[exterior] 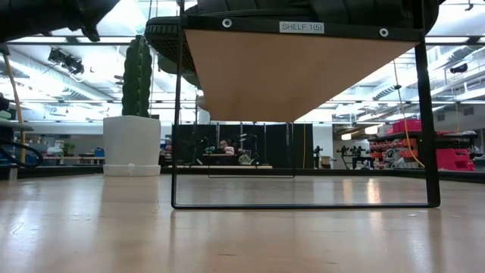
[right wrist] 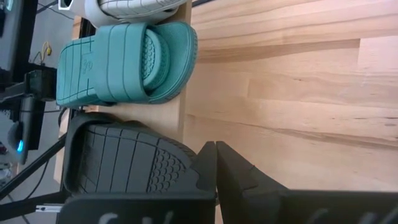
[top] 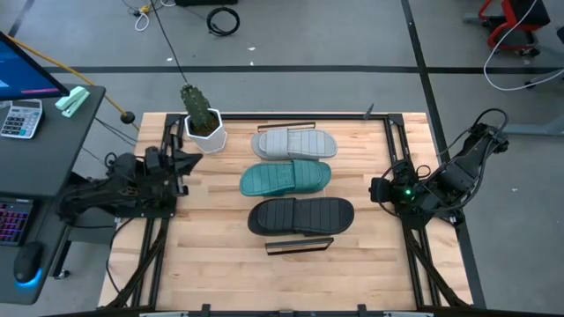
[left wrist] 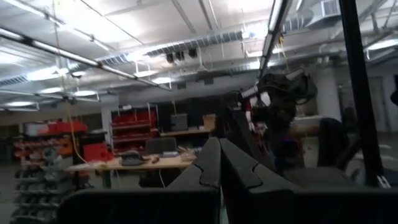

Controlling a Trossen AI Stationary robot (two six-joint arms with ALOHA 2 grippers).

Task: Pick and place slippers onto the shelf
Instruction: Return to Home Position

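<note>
Three slippers lie side by side on the shelf (top: 300,246), soles down: light grey (top: 295,143) farthest, teal (top: 286,178) in the middle, black (top: 301,216) nearest. The right wrist view shows the teal slipper (right wrist: 124,62), the black one (right wrist: 118,162) and the shelf board's edge (right wrist: 184,118). In the low view the shelf (exterior: 299,76) stands raised on its dark frame. My left gripper (top: 196,161) is shut at the table's left edge, tipped up toward the room (left wrist: 219,168). My right gripper (top: 374,188) is shut at the right edge, slanting down toward the shelf (right wrist: 214,168).
A cactus in a white pot (top: 203,123) stands at the far left of the table, beside the grey slipper, and shows as well in the low view (exterior: 132,136). A desk with a calculator (top: 22,119) lies beyond the left edge. Bare wood (top: 264,282) stretches along the near side.
</note>
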